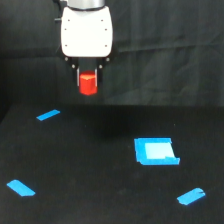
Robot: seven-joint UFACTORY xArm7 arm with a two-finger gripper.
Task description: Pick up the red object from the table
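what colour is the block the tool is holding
Bright red-orange; the red object shows best in the exterior view, gripped by the tool.

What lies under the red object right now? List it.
Nothing touches the red object from below: it hangs in the tool, lifted clear of the table. Beneath it is only bare black surface. The tool's fingers pinch its sides, but its top and front faces can be seen.

The picture is dim and soft, slightly blurred throughout. The black table (100,190) swallows light, while the white gripper housing (86,31) glares, overexposed with fuzzy edges.
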